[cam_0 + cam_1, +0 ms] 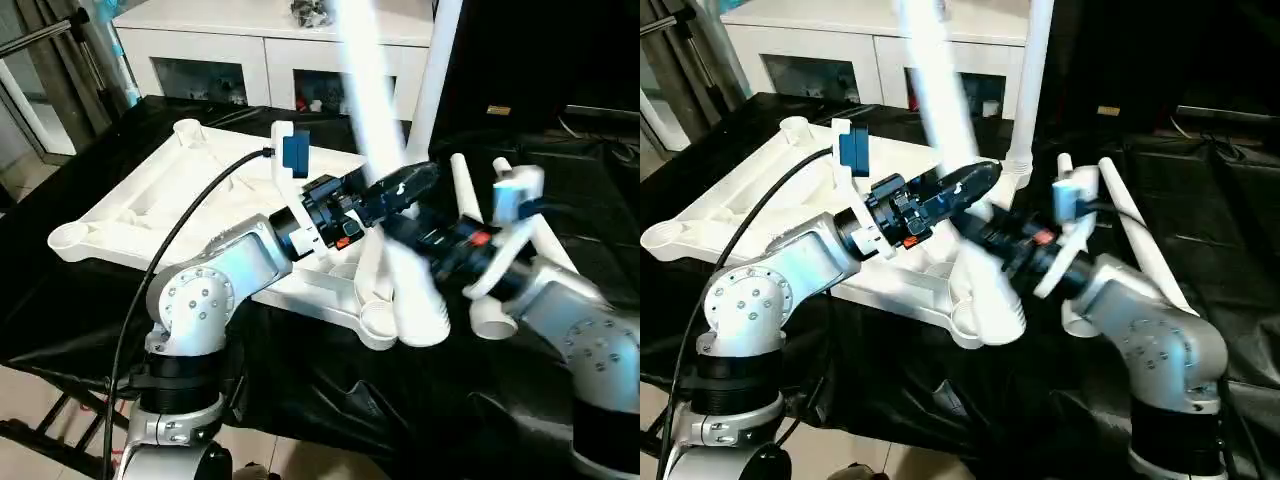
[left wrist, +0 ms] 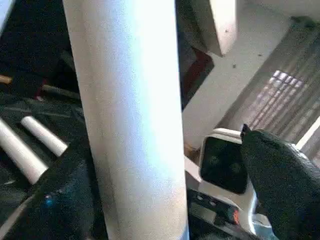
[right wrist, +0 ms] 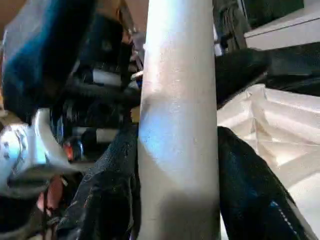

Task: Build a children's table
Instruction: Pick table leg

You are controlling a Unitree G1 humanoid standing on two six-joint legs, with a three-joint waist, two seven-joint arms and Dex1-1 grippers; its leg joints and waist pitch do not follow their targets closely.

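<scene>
The white tabletop lies upside down on the black cloth, ribs up. One white leg stands upright in its far right socket. A second leg leans steeply, its wide lower end by the near right corner socket; I cannot tell whether it is seated. My right gripper is shut on this leg, a black finger on each side. My left gripper is open beside the same leg, one finger standing apart from it.
Two loose white legs lie on the cloth to the right of the tabletop. A white cabinet with glass doors stands behind the table. A black cable runs along my left forearm.
</scene>
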